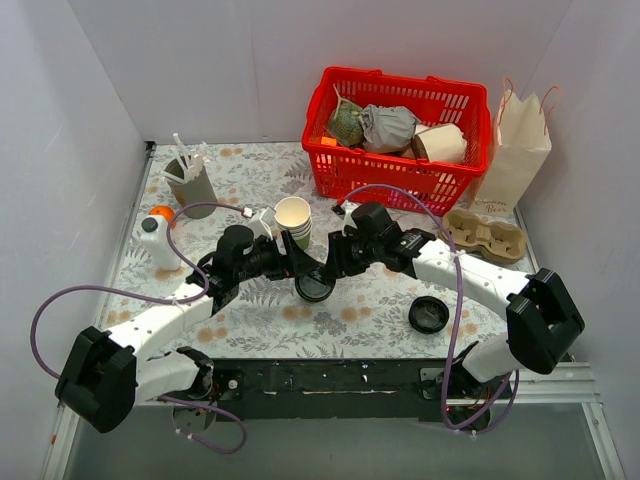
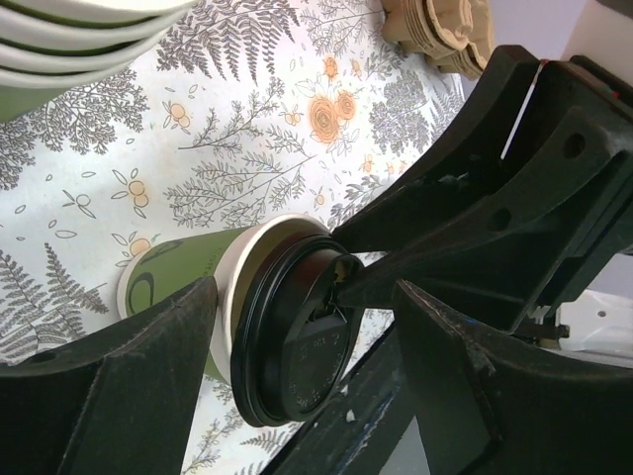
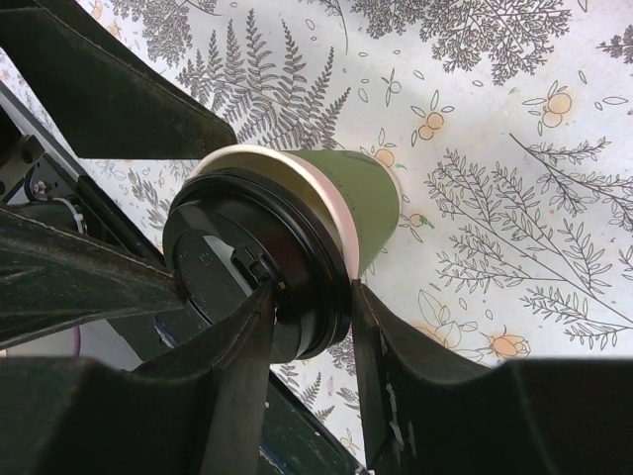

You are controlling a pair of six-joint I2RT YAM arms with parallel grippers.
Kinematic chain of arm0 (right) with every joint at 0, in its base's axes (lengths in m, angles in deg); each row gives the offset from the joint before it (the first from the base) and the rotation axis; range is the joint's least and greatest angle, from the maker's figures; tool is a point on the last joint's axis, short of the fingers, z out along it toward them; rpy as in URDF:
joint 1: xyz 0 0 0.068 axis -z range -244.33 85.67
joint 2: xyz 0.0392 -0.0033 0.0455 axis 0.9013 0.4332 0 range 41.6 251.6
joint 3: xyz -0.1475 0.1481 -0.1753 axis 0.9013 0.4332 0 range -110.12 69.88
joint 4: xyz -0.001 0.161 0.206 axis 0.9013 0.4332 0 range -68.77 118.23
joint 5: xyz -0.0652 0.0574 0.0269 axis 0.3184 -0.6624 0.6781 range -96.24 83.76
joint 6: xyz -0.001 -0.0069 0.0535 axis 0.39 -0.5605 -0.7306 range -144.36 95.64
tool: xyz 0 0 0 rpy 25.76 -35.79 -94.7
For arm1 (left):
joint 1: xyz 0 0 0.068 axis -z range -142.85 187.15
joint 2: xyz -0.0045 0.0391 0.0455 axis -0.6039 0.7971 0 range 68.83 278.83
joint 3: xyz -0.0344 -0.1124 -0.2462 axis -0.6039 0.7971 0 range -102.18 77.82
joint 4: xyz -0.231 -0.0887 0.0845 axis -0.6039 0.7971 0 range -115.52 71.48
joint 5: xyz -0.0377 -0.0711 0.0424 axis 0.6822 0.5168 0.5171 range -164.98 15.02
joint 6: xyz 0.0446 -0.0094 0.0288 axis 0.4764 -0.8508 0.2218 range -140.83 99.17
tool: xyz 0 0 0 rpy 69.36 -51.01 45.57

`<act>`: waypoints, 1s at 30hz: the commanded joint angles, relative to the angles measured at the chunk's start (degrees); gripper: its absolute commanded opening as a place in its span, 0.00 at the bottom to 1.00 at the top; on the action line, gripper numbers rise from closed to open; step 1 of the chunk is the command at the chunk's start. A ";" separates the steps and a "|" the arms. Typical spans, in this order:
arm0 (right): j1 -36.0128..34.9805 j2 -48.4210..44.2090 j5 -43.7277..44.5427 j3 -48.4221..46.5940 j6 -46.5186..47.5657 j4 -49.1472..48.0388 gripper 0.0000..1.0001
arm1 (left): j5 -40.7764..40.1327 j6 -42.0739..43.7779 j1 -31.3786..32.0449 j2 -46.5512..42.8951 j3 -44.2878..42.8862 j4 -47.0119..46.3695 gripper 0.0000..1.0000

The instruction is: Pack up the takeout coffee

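Steadiness first: right tool (image 3: 313, 297) straddles the rim of the black-lidded dark green paper cup (image 3: 356, 198) (left tool (image 2: 302, 297) open astride it); keep it level.

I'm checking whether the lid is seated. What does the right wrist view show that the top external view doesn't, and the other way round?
Only the right wrist: the takeout coffee close up, with its green wall and cream rim under the black lid, and the right gripper straddling the lid's edge. Only the top external: red basket, paper bag, cup carrier, loose lid, stack of cups. Both: the coffee, with the left gripper opposite the right.
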 commanded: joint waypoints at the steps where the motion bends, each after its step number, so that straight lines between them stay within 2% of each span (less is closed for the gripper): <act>1: 0.21 0.52 -0.39 -0.62 0.39 -2.72 0.43 | 4.21 3.91 0.11 0.85 -0.09 -2.12 0.69; 11: 0.38 0.69 1.27 0.70 -1.01 -7.29 0.43 | 6.06 3.30 0.03 2.35 0.96 -2.56 0.60; 16: 0.47 1.65 3.13 0.96 -1.54 -7.38 0.43 | 5.62 3.03 0.11 2.78 1.66 -2.56 0.50; 23: 0.73 1.92 3.65 3.16 -1.63 -8.96 0.38 | 2.73 2.42 0.03 3.93 1.23 0.15 0.31; 26: 0.82 1.66 3.48 4.30 -1.46 -8.96 0.38 | 0.53 2.86 0.11 4.28 1.14 2.35 0.30; 27: 0.82 1.48 3.48 4.65 -1.28 -9.14 0.38 | 0.17 2.86 0.11 4.37 1.14 2.79 0.26; 30: 0.82 0.34 2.78 6.58 -0.41 -11.06 0.38 | -0.80 2.33 0.11 4.37 1.40 4.20 0.24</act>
